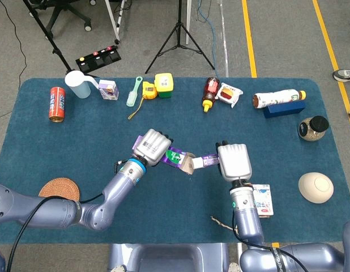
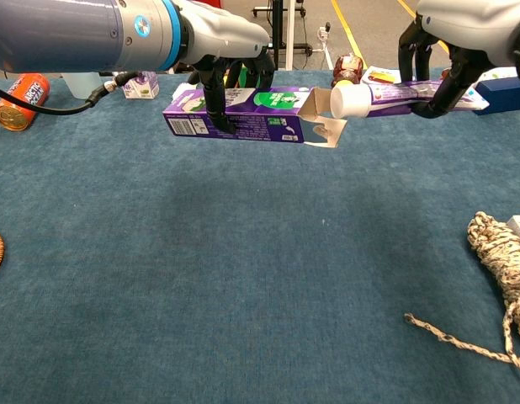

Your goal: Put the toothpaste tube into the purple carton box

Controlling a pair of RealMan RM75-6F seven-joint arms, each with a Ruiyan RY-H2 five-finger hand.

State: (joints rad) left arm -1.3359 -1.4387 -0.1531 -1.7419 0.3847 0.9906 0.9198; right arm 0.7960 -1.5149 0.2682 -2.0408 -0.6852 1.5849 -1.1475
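My left hand point(image 1: 153, 147) point(image 2: 230, 80) grips the purple carton box point(image 2: 243, 114) point(image 1: 176, 158) from above and holds it level above the table, its open flap end pointing right. My right hand point(image 1: 233, 161) point(image 2: 441, 50) holds the toothpaste tube point(image 2: 403, 93) point(image 1: 206, 161) lengthwise, white cap leading. The cap point(image 2: 348, 101) sits right at the box's open mouth, touching or almost touching the flaps. Most of the tube is hidden under the right hand in the head view.
A frayed rope point(image 2: 496, 278) and a small card packet point(image 1: 263, 199) lie at the near right. A woven coaster point(image 1: 57, 190) lies near left. Along the far edge stand a red can point(image 1: 57, 103), cup, small carton, brush, yellow tape, sauce bottle, snack pack and a bottle on a blue block; a jar and bowl point(image 1: 315, 187) are at right.
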